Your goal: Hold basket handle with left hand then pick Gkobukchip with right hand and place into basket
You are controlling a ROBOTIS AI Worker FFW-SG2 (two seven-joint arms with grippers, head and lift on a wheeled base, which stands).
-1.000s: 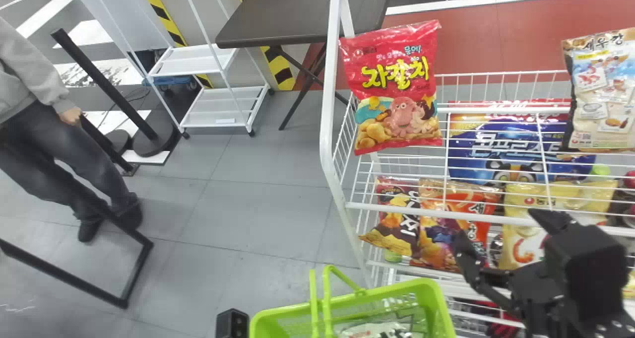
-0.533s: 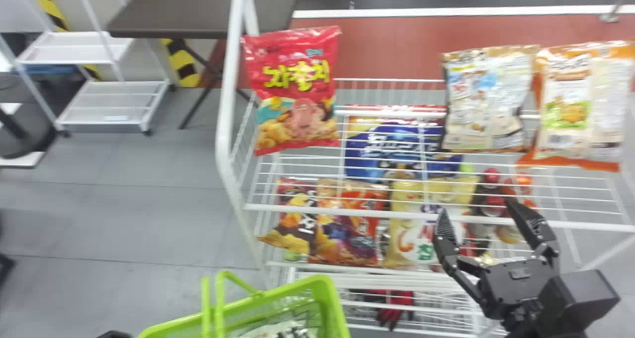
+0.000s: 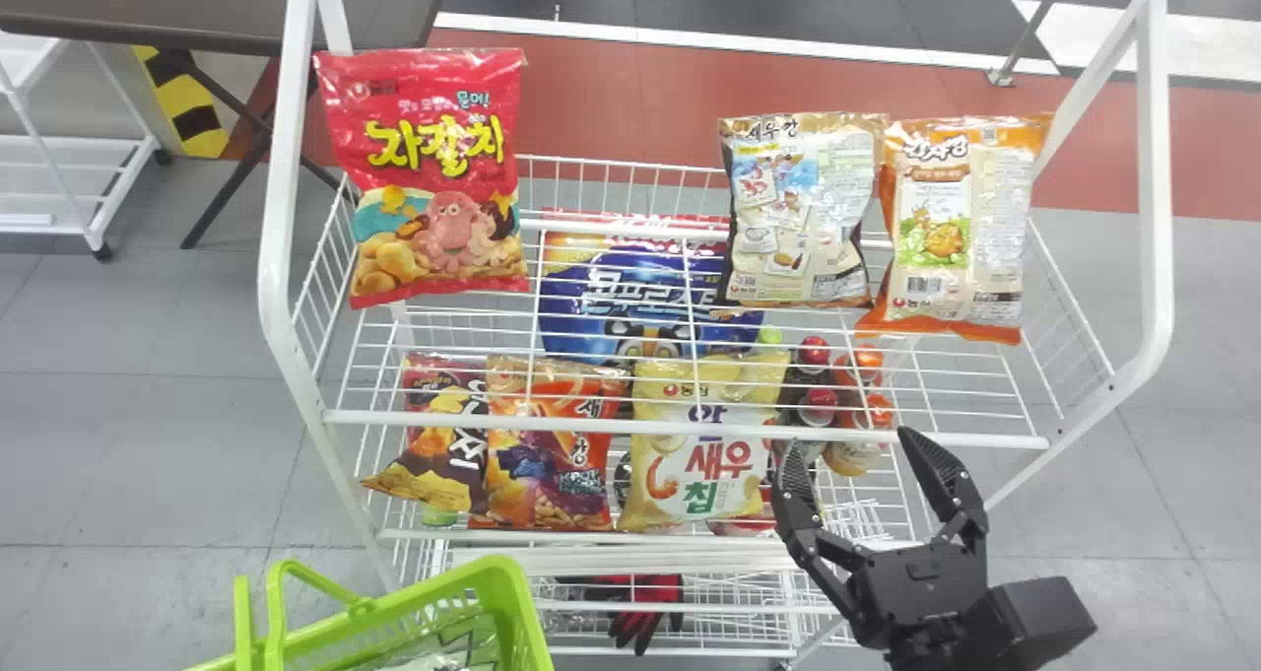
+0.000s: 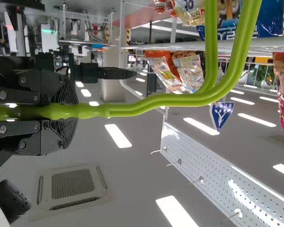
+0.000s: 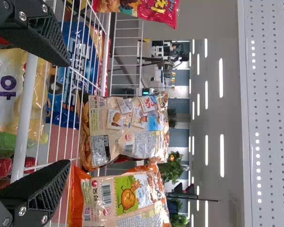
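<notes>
The handle (image 4: 156, 100) is secured: the left gripper (image 4: 68, 111) is closed around it. The right gripper (image 3: 849, 444) is empty, fingers wide, by the near right side of the rack (image 3: 690, 429). I cannot tell which is the Gkobukchip, among the bags (image 3: 424, 178) there or the pale pack (image 3: 443, 659) in the basket (image 3: 512, 592), near left. Picking and placing seem left to do.

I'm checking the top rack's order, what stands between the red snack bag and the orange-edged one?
A dark-edged beige snack bag stands between the red snack bag and the orange-edged bag, nearer the orange-edged one; the head view shows it.
</notes>
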